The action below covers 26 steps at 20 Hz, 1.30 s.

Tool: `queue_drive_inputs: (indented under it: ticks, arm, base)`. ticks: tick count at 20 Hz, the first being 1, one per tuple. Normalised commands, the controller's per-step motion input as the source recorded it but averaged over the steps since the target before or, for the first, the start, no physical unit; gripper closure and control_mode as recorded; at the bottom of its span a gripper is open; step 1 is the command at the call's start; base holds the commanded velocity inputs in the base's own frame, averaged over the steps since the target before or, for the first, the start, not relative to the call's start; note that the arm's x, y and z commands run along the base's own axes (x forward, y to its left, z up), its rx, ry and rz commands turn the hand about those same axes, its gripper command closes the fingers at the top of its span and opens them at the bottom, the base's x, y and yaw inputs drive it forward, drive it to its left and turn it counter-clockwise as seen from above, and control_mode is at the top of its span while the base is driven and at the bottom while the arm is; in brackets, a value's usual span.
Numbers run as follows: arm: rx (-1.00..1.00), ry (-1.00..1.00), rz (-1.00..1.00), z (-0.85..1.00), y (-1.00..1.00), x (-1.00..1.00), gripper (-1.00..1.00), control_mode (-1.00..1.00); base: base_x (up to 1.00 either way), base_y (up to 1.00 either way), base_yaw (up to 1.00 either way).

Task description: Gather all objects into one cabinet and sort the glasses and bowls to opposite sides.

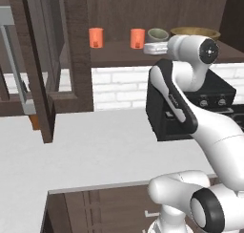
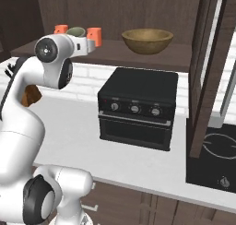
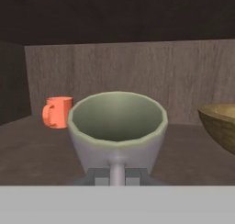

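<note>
A: Tool state?
B: The tool (image 3: 117, 176) is clenched on the handle of the mug (image 3: 117, 126), inside the cabinet (image 2: 152, 58) on its shelf.
A: Positions relative to the mug?
B: One tumbler (image 1: 137, 38) just beside it, another tumbler (image 1: 96, 37) further off; bowl (image 2: 147, 39) on the opposite side.

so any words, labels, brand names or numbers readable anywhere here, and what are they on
None can be read.
Toaster oven: three knobs and a small red mark on its front panel, no legible lettering.
Cooktop: white ring markings and a knob, no text.
Mug, bowl, orange tumblers: plain surfaces, no print.
Cabinet shelf and counter: no signs.
</note>
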Motion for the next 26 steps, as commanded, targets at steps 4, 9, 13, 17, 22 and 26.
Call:
queue_drive_inputs:
  ticks: [4, 9, 13, 17, 22, 26]
  arm:
    - [0.00, 0.00, 0.00, 0.02, 0.24, 0.09, 1.00, -1.00]
    - [0.00, 0.00, 0.00, 0.12, 0.31, 0.29, 1.00, -1.00]
    - [0.00, 0.00, 0.00, 0.11, 0.22, 0.29, 1.00, -1.00]
    - [0.00, 0.00, 0.00, 0.00, 0.12, 0.18, 1.00, -1.00]
    - [0.00, 0.01, 0.00, 0.00, 0.09, 0.03, 1.00, -1.00]
    - [0.00, 0.04, 0.00, -0.01, 0.13, 0.00, 1.00, -1.00]
  base:
    - [0.00, 0.00, 0.00]
    - [0.00, 0.00, 0.00]
    - [0.00, 0.00, 0.00]
    - [0.00, 0.00, 0.00]
    - [0.00, 0.00, 0.00]
    - [0.00, 0.00, 0.00]
